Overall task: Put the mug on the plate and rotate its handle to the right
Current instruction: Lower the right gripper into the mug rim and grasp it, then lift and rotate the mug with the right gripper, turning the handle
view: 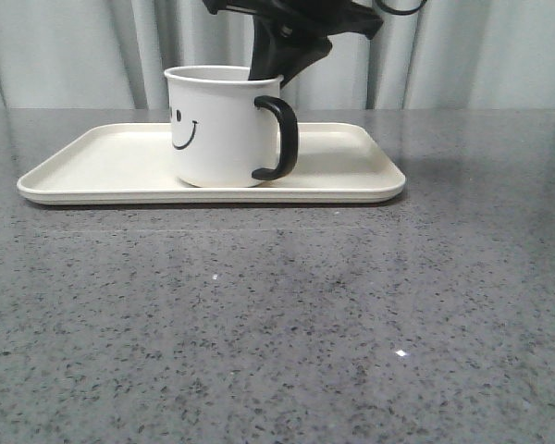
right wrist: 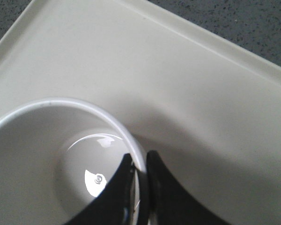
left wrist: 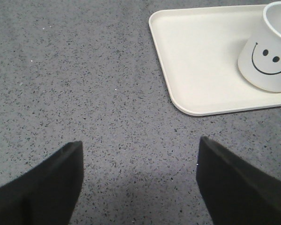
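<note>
On the plate the mug stands, handle near right; your right gripper pinches its rim, left gripper spread over bare table. Lift or twist unevenly and the mug could tip or drag off

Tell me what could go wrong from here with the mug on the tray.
1. The right hand pinches only the mug rim, one finger inside; lifting away without opening could tip the mug.
2. The handle points right and somewhat toward the camera, so further turning may overshoot.
3. Twisting could drag the light tray across the table.
</note>
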Available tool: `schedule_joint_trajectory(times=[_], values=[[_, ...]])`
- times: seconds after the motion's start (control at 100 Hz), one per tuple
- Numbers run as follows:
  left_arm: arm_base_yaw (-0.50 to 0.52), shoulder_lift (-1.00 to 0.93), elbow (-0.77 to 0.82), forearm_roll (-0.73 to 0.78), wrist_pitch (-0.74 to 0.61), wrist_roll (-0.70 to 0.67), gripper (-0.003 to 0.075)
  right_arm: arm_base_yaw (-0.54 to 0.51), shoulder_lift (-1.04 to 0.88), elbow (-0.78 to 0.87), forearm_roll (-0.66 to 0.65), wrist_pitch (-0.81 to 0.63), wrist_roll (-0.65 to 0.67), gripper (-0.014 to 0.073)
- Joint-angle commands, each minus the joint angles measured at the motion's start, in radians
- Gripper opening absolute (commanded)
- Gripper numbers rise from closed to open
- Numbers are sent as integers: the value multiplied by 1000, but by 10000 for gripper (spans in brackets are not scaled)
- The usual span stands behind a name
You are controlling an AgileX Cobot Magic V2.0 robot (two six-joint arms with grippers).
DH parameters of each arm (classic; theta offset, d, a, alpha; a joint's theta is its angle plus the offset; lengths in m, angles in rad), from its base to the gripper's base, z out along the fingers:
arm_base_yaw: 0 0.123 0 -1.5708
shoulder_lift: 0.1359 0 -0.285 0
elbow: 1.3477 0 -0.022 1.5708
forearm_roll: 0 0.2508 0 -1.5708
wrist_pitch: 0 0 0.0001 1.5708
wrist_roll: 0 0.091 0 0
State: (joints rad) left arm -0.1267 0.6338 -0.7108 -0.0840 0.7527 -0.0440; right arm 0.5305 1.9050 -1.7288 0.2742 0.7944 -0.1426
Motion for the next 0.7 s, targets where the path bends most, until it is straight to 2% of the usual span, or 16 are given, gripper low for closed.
schedule_joint_trajectory(times=[0.0, 0.43, 0.69], values=[[4, -2, -27, -6, -75, -9, 489, -2, -55, -54, 5, -34, -2, -64], [4, -2, -27, -6, -75, -9, 489, -4, 7, -382, 7, 247, -300, -61], [4, -2, -27, -6, -75, -9, 489, -4, 124, -562, 134, 438, -534, -61]])
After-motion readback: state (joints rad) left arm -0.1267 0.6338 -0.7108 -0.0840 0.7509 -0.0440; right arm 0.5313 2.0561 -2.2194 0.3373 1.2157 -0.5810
